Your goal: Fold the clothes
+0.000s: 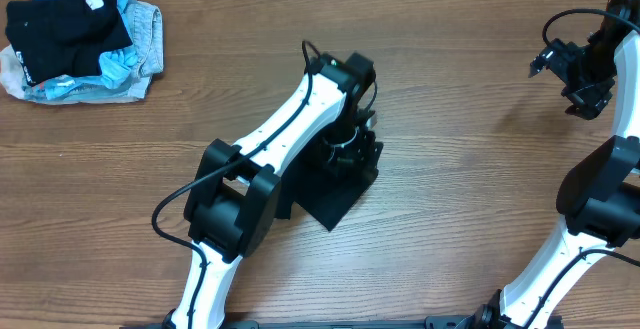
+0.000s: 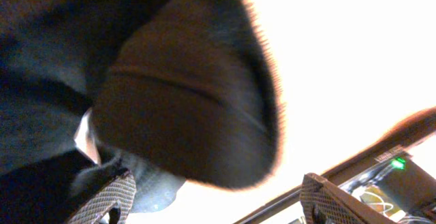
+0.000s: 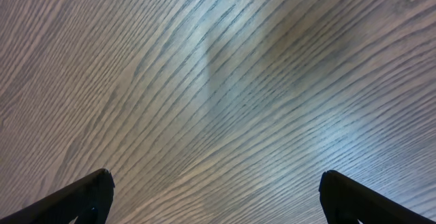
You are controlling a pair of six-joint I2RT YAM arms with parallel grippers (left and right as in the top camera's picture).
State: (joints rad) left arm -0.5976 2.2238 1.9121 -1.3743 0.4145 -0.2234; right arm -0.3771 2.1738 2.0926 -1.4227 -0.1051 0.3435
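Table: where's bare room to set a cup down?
Widest free patch: bare wood between the left arm and right arm. Also front-left, below the clothes pile. Crowded in the middle, around the folded black garment.

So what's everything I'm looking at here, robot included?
folded black garment: one, black, table centre, beneath the left end effector
black garment with white label: one, black, atop the far-left pile
other garments: count unclear, pale blue and grey, lower in that pile
table: one, brown wood grain, under everything
left arm: one, white and black, reaching to table centre
right arm: one, white and black, right side
left end effector: one, black, open
right end effector: one, black, open over bare table
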